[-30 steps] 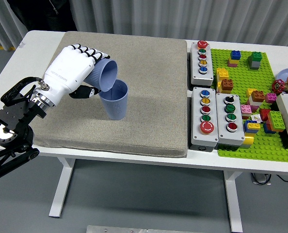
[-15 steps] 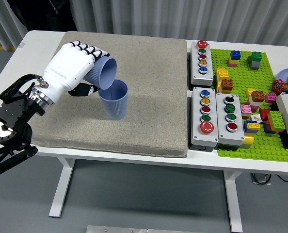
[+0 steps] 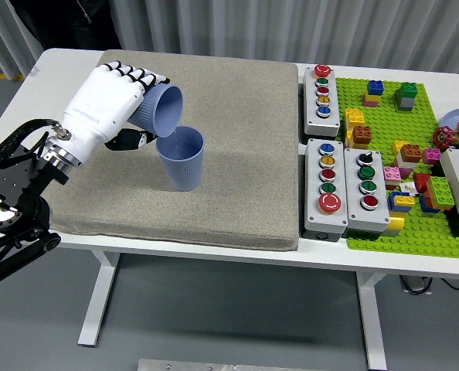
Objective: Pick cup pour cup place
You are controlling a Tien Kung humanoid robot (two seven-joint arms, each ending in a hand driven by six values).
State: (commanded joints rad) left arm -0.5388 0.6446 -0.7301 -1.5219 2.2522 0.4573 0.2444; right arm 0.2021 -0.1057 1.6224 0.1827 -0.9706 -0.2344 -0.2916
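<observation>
**Tilted cup held over the standing cup**

I see the fingers (image 3: 137,76) of my left hand (image 3: 106,104) wrapped around the tilted blue cup (image 3: 161,112), thumb underneath, its mouth facing right and down. Its lower rim sits just above the rim of the upright blue cup (image 3: 182,159), at that cup's left side. The upright cup stands on the grey mat (image 3: 245,131), left of centre. The mat lies on the white worktop (image 3: 59,73). Off to the right I have button boxes (image 3: 328,185) and a green brick plate (image 3: 415,224), well apart from the cups.
</observation>
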